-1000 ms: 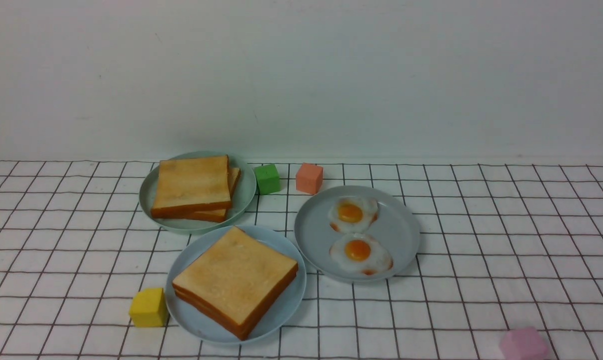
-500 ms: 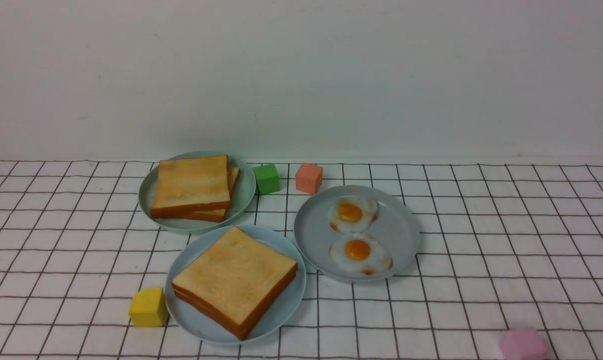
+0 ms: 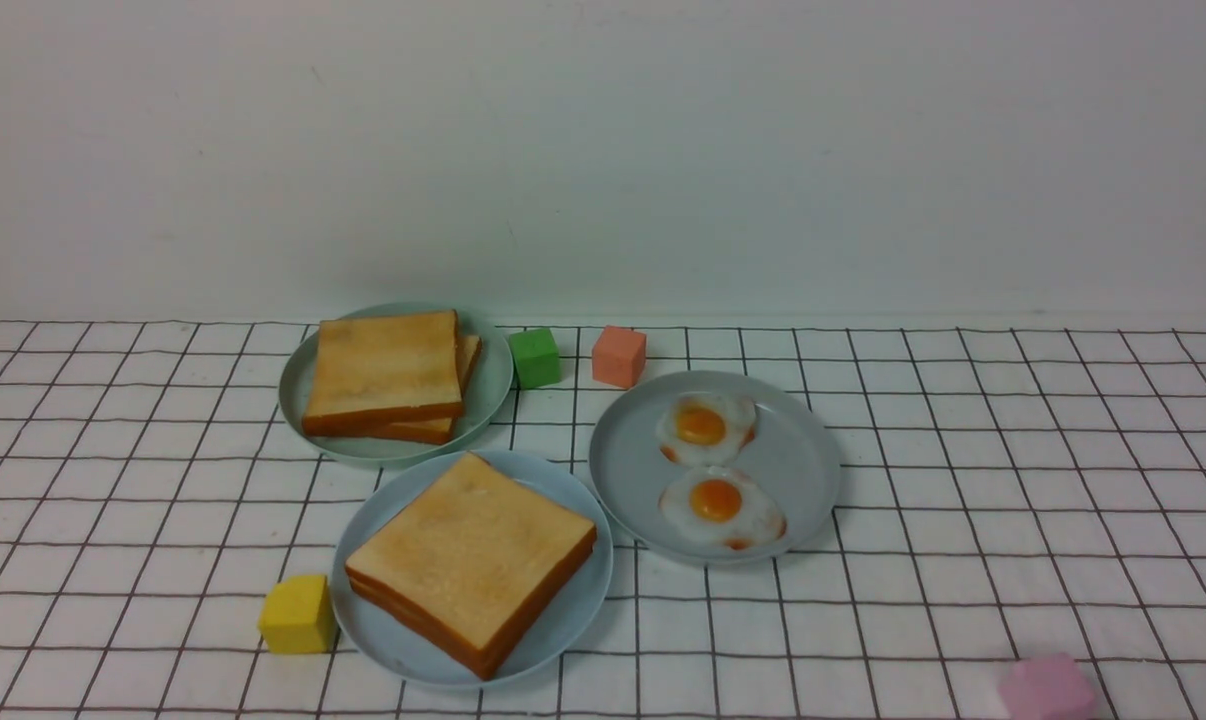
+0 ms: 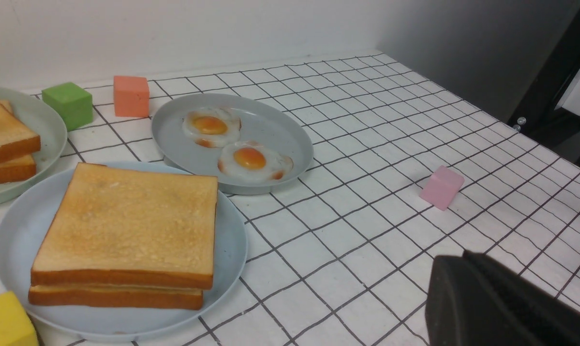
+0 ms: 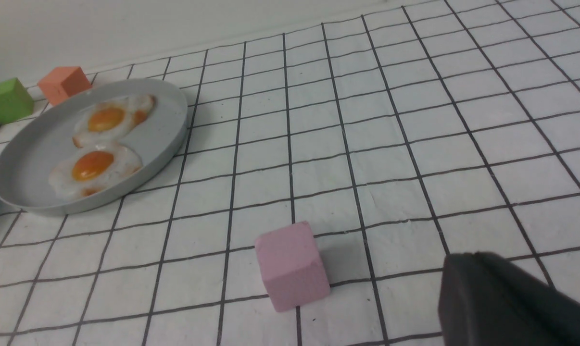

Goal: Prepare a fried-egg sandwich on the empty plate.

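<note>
On the pale blue plate (image 3: 560, 497) (image 4: 12, 229) two golden toast slices (image 3: 471, 557) (image 4: 131, 218) lie stacked, edges nearly flush; what lies between them is hidden. Two fried eggs (image 3: 719, 503) (image 4: 252, 160) (image 5: 94, 168) rest on the grey plate (image 3: 631, 465). Neither gripper shows in the front view. My left gripper (image 4: 463, 258) hangs shut and empty over bare cloth, off to the side of the blue plate. My right gripper (image 5: 472, 255) is shut and empty too, close beside a pink cube (image 5: 291, 265).
A grey-green plate (image 3: 486, 380) at the back left holds two more toast slices (image 3: 383, 370). Green cube (image 3: 534, 357) and salmon cube (image 3: 618, 356) stand behind the plates. A yellow cube (image 3: 297, 614) touches the blue plate's rim. The pink cube (image 3: 1046, 688) sits front right.
</note>
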### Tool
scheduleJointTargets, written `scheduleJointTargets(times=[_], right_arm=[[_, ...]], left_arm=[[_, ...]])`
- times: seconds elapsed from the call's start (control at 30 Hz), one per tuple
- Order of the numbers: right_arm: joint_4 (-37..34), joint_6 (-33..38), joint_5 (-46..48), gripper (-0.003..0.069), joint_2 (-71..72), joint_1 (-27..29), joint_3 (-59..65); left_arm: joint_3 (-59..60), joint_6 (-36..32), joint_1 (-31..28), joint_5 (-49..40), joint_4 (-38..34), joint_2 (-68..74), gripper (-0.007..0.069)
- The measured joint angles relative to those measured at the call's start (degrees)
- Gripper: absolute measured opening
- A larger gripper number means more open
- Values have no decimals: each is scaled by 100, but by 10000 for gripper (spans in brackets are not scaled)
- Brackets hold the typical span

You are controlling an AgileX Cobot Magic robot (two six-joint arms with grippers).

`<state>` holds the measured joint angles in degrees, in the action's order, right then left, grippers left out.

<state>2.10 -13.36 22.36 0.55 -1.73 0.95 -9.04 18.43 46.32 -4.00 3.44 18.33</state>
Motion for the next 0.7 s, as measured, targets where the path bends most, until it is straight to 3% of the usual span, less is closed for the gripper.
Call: scheduleJointTargets(times=[0.7], right_arm=[[5, 0, 0, -6, 0, 0, 0]], left_arm=[[0, 0, 0, -4, 0, 0, 18]])
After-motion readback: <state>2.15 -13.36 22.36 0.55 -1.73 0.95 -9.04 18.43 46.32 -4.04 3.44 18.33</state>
